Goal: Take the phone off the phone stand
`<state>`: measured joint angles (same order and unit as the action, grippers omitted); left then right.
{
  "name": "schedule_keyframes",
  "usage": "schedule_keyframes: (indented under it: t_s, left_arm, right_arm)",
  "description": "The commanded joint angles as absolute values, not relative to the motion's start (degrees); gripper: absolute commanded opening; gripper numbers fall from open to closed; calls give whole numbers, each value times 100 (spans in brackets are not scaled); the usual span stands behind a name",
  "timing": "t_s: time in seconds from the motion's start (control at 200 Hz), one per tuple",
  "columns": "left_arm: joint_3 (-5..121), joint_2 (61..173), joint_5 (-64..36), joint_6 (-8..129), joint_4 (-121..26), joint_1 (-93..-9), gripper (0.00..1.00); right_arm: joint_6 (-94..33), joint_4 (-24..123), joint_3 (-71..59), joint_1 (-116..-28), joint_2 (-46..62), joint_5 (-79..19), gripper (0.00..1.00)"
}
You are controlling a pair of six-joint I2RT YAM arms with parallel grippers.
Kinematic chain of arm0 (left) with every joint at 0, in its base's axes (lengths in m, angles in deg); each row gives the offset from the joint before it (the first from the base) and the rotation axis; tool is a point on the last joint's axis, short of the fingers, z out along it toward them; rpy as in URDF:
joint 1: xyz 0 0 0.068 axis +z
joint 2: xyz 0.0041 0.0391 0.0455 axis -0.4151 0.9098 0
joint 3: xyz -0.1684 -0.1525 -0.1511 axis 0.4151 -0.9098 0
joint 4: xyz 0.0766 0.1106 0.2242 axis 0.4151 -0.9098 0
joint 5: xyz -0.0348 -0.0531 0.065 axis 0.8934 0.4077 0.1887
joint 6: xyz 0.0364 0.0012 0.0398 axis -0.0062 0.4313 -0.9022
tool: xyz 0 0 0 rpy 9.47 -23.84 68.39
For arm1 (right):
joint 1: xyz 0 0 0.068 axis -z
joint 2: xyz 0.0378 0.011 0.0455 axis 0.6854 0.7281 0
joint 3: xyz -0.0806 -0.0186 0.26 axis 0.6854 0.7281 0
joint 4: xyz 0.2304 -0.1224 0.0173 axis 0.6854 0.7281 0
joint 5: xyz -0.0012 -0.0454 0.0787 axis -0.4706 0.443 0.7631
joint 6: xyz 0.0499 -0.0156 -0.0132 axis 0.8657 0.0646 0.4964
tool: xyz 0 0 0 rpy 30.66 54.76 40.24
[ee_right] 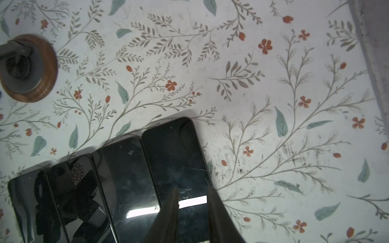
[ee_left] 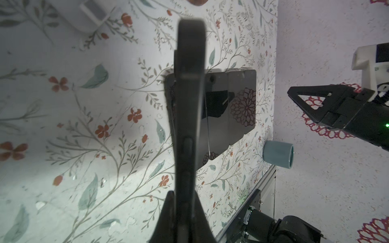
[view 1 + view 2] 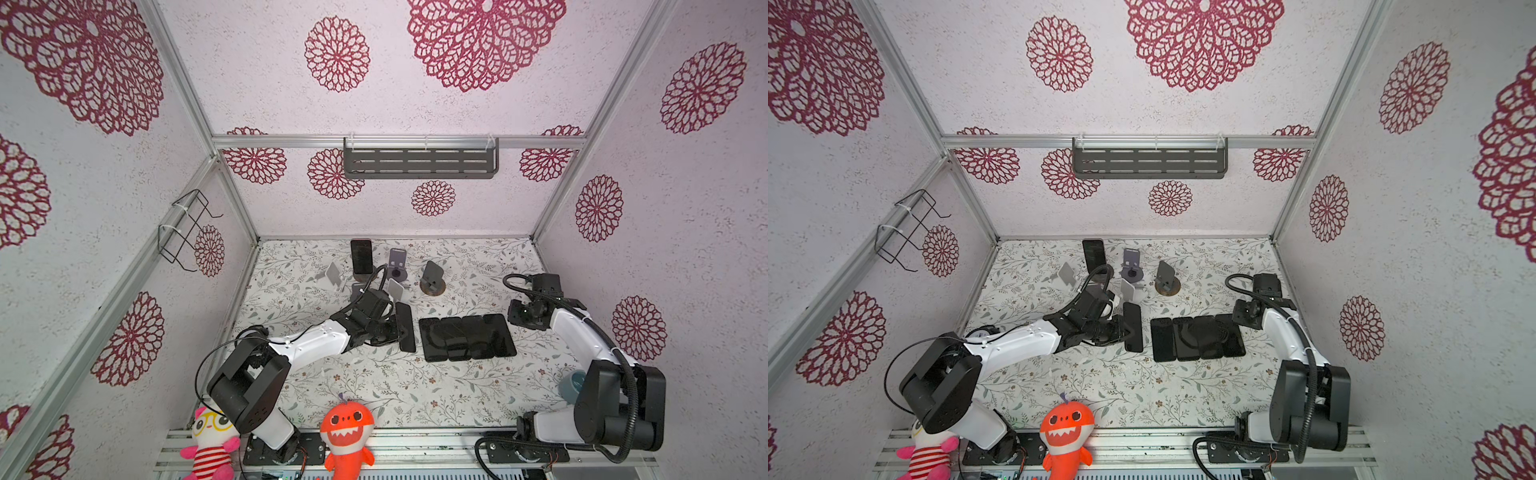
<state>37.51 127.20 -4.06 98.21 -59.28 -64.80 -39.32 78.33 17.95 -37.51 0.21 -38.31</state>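
My left gripper (image 3: 395, 331) (image 2: 183, 193) is shut on a black phone (image 3: 405, 327) (image 3: 1133, 327) (image 2: 189, 94), held on its edge just above the table, left of a row of several phones (image 3: 467, 336) (image 1: 130, 178) lying flat. An empty white phone stand (image 3: 395, 289) (image 3: 1128, 291) is right behind it. Another black phone (image 3: 361, 255) leans upright on a stand at the back. My right gripper (image 3: 521, 318) (image 1: 192, 202) hovers over the right end of the row, open a little, with nothing between its fingers.
More stands are at the back: a light one (image 3: 333, 274), a purple-grey one (image 3: 397, 259) and one on a wooden disc (image 3: 432, 276) (image 1: 27, 67). A blue cup (image 3: 575, 384) (image 2: 277, 154) sits by the right arm. Plush toys (image 3: 347, 432) line the front edge.
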Motion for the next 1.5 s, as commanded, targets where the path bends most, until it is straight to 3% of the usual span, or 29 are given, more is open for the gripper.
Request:
schedule_keyframes:
  t_s: [0.0,0.095,0.235,0.45,1.496]
  left_arm:
    - [3737,12822,-339,10005,-5753,-6522,0]
    - [3722,12941,-281,10055,-5661,-6531,0]
    - [3720,13076,-226,10119,-5569,-6548,0]
    - [3743,13308,-209,10191,-5407,-6600,0]
    - [4192,14117,-84,10501,-5296,-6721,0]
  right_arm:
    - [-4067,7770,1834,-3644,208,-4022,24]
    - [-4030,7643,1895,-3588,413,-4075,21]
    - [-3968,7360,2051,-3443,557,-4100,7]
    - [-3976,7078,2216,-3416,821,-4118,0]
    - [-4096,6820,2469,-3419,1203,-3884,0]
